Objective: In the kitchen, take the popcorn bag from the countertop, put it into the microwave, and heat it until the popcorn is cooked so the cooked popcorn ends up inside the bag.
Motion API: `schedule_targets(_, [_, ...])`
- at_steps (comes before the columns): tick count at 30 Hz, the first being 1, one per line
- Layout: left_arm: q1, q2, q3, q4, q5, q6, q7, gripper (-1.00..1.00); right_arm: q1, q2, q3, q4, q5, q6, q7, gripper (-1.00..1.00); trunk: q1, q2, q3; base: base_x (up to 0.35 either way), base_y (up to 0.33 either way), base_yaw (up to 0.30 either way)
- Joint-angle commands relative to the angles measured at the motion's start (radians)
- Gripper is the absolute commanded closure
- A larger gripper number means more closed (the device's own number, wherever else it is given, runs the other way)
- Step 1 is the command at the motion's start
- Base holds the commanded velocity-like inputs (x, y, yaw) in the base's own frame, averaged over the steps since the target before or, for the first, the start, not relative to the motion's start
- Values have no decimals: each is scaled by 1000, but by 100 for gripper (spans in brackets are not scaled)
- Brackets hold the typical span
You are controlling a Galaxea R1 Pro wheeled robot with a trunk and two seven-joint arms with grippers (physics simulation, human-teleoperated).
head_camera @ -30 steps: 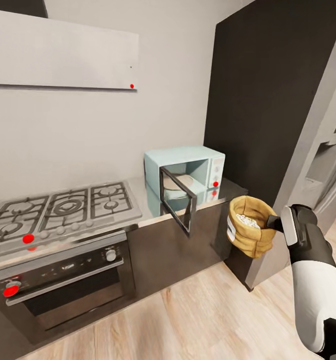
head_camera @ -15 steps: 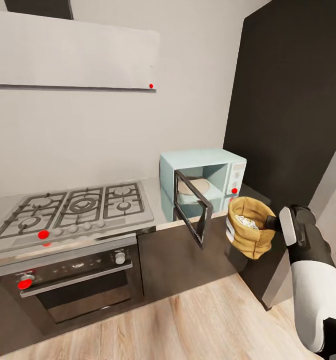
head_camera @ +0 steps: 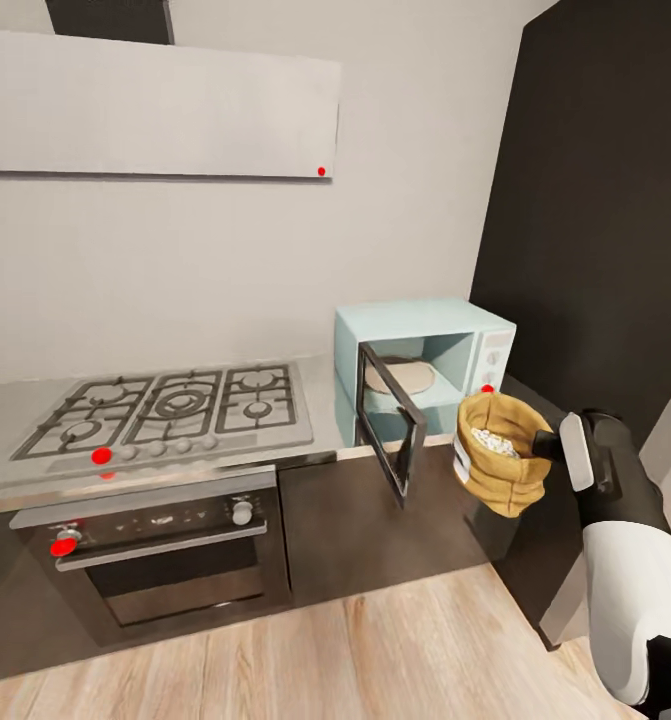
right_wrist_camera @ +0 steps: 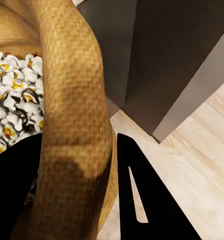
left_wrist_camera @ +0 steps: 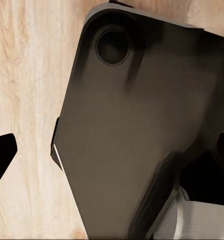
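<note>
Where wall meets countertop: microwave.

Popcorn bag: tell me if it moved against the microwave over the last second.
Yes. Held by the right gripper, the bag has come leftward, closer to the microwave's knob side.

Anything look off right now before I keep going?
Yes: the popcorn bag hangs tilted in the right gripper, off the countertop, with popped popcorn inside, while the microwave door stands open.
</note>
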Motion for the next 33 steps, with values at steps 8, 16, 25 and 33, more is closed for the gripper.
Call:
schedule_targets(8, [0, -5, 1, 1, 4, -3, 5, -100, -1, -2, -1, 1, -12, 2, -9, 100, 0, -1, -1, -287, -137, 0])
schedule_targets(16, [0, -4, 1, 0, 8, -3, 5, -100, -1, 0, 0, 4, -12, 2, -10, 100, 0, -1, -1, -272, -166, 137])
schedule_targets(25, [0, -4, -2, -2, 8, -3, 3, -100, -1, 2, 10, 6, -12, 2, -11, 100, 0, -1, -1, -95, -71, 269])
schedule_targets(33, [0, -3, -2, -2, 8, -3, 3, -100, -1, 1, 11, 6, -11, 2, -11, 100, 0, -1, -1, 0, 0, 270])
